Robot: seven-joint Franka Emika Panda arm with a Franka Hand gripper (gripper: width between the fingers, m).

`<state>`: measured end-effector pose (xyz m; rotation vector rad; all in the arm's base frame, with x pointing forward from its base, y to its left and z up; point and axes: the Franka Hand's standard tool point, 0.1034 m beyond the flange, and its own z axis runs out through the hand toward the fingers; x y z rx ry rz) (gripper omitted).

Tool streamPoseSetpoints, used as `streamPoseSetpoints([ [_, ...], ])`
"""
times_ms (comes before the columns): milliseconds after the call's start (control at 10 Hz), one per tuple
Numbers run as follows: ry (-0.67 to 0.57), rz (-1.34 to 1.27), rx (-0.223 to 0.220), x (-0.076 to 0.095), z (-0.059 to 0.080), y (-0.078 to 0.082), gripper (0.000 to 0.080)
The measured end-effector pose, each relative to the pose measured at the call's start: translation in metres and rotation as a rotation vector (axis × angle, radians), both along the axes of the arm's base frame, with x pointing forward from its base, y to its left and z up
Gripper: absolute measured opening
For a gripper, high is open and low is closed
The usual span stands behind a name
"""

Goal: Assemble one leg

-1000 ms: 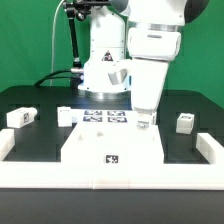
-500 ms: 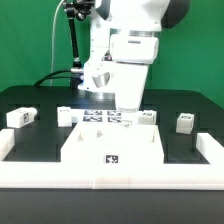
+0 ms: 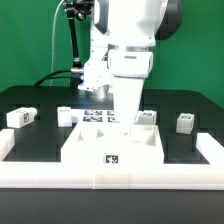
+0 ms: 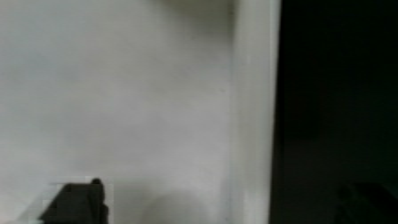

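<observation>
Several small white legs with tags stand on the black table in the exterior view: one at the far left [image 3: 22,117], one beside the marker board [image 3: 66,116], one just behind the panel [image 3: 146,117] and one at the right [image 3: 184,122]. The large flat white rimmed panel [image 3: 112,146] lies in front. My gripper [image 3: 127,118] hangs low over the panel's back edge, to the exterior view's left of the leg behind the panel. In the wrist view the gripper [image 4: 219,205] is open and empty, its dark fingertips [image 4: 75,204] wide apart over the white panel [image 4: 125,100] and its edge.
The marker board [image 3: 100,117] lies behind the panel, partly hidden by the arm. A white rail [image 3: 20,145] borders the table's left, front and right sides. A dark stand with cables [image 3: 75,45] rises at the back.
The arm has moved to the exterior view's left, away from the leg behind the panel, which stays on the table. No part was picked up.
</observation>
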<state>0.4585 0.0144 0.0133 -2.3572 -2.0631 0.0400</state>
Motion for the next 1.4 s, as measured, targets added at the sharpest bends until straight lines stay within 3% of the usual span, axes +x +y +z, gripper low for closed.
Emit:
streamPoseSetpoints([
  [200,0.014,-0.01,0.002,-0.0057,-0.0074,-0.0022,0.0649],
  [500,0.015,-0.013,0.002,-0.006,-0.0077,-0.0021,0.0623],
  [600,0.015,-0.013,0.002,-0.006,-0.0077,-0.0021,0.0442],
  [700,0.015,-0.013,0.002,-0.006,-0.0077,-0.0021,0.0442],
  [800,0.015,-0.013,0.002,-0.006,-0.0077,-0.0021,0.0258],
  [900,0.015,-0.013,0.002,-0.006,-0.0077,-0.0021,0.0124],
  [1000,0.014,-0.012,0.002,-0.0057,-0.0075,-0.002,0.0124],
  [1100,0.014,-0.012,0.002,-0.0056,-0.0075,-0.002,0.0057],
  [1400,0.014,-0.012,0.002,-0.0056,-0.0075,-0.002,0.0057],
])
